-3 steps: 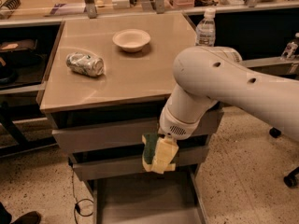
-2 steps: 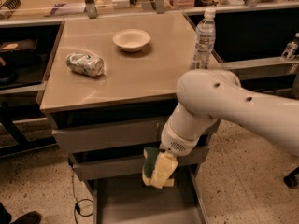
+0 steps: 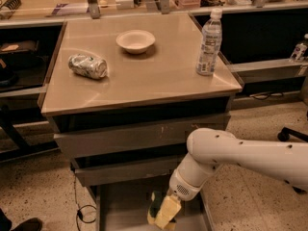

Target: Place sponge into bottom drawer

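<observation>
The sponge, dark green, is at the tip of my white arm. My gripper is at the end of the arm, low in front of the cabinet, shut on the sponge with a pale yellow finger in front of it. The sponge hangs over the pulled-out bottom drawer, a shallow grey tray with thin side walls, below the two grey-fronted drawers.
On the tan table top lie a crushed silver can, a white bowl and an upright water bottle. A cable runs on the floor at the left. A chair base stands at the right.
My arm has dropped and swung down to the right, carrying the sponge from in front of the middle drawer down over the open bottom drawer. The water bottle has come fully into view.
</observation>
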You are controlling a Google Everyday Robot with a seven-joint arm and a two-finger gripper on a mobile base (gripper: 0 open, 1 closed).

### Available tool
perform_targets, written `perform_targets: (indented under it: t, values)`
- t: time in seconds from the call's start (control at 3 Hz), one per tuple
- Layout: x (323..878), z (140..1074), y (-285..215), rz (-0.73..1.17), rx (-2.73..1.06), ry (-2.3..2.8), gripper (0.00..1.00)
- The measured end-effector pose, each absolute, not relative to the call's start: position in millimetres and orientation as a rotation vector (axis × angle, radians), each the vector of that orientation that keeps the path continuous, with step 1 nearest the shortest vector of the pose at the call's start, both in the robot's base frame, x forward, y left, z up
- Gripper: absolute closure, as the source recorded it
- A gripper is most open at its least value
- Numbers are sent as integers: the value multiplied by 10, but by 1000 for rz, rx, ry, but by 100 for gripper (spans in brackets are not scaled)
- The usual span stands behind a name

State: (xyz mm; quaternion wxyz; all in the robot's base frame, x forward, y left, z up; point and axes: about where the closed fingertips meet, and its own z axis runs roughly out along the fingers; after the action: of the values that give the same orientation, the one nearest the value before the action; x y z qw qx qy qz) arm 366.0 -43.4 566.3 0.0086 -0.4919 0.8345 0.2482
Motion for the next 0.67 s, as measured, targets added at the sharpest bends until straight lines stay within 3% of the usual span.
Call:
perform_targets:
  t: [0.67]
  values:
    - [3562,5344,-403,874,-1472,2650,100]
